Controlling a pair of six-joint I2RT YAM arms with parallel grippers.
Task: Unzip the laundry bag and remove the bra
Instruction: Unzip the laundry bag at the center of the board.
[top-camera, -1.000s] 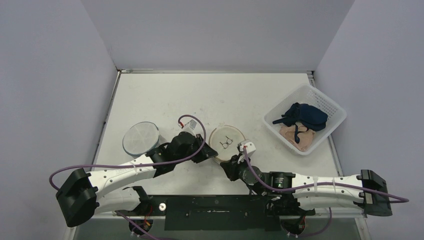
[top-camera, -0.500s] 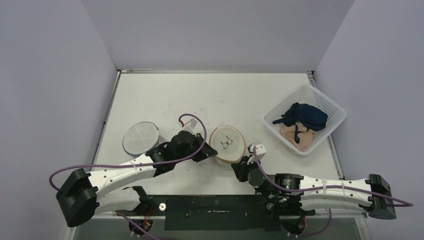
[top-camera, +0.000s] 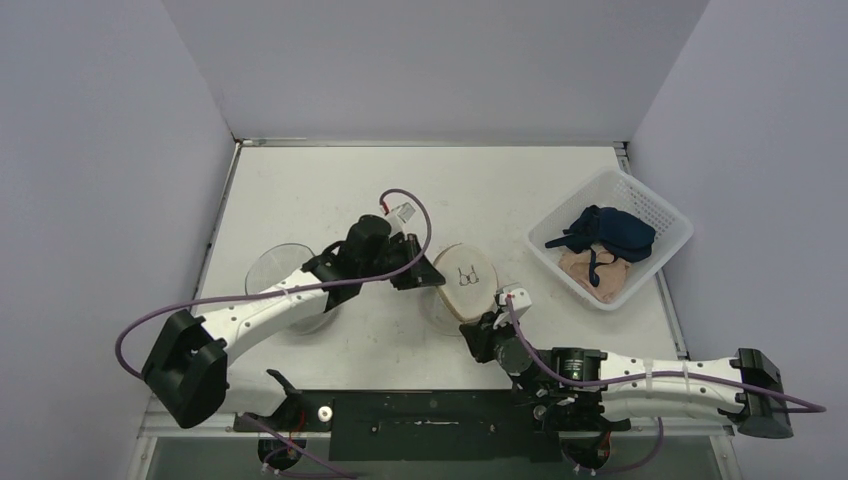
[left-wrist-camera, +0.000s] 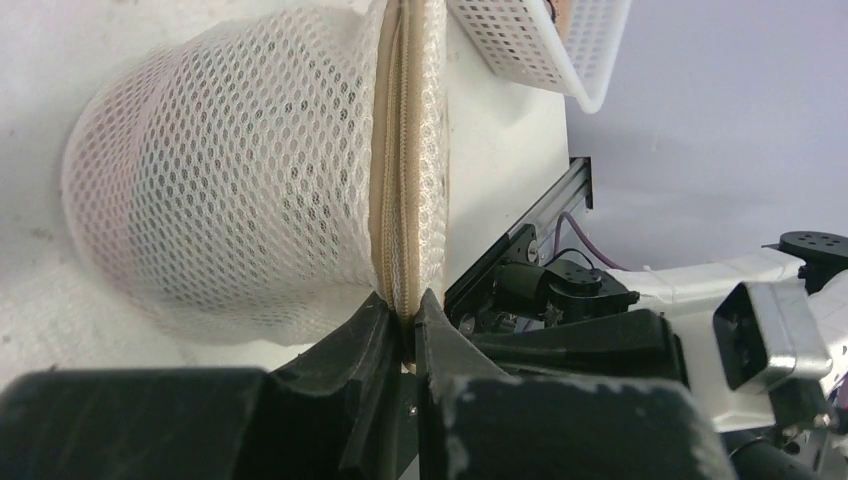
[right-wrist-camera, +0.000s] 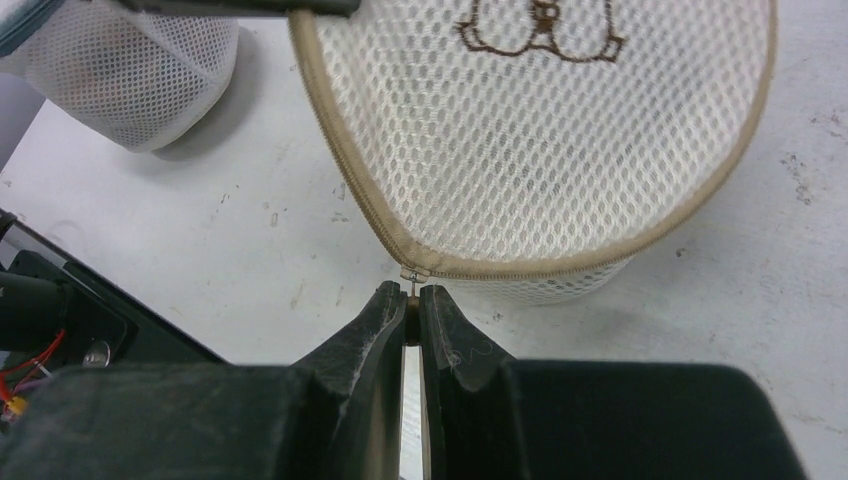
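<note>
The round white mesh laundry bag (top-camera: 466, 283) has a beige zipper rim and a brown embroidered bra outline, and sits tilted at mid-table. My left gripper (top-camera: 425, 276) is shut on the bag's zipper seam (left-wrist-camera: 400, 150) at its left edge; the wrist view shows the jaws (left-wrist-camera: 408, 315) pinching the beige band. My right gripper (top-camera: 480, 330) is shut on the small metal zipper pull (right-wrist-camera: 412, 280) at the bag's near edge, with the jaws (right-wrist-camera: 413, 297) closed round it. The bag (right-wrist-camera: 540, 130) is still zipped along the near side. What is inside is hidden behind the mesh.
A second round mesh bag (top-camera: 285, 285) sits to the left, partly under my left arm, and shows in the right wrist view (right-wrist-camera: 130, 80). A white perforated basket (top-camera: 655, 215) at the right holds a navy bra (top-camera: 610, 230) and a peach one (top-camera: 600, 272).
My right gripper drew slightly right with the zipper pull, then held. My left arm rose and swung away from the near edge, tilting the bag's face up.
</note>
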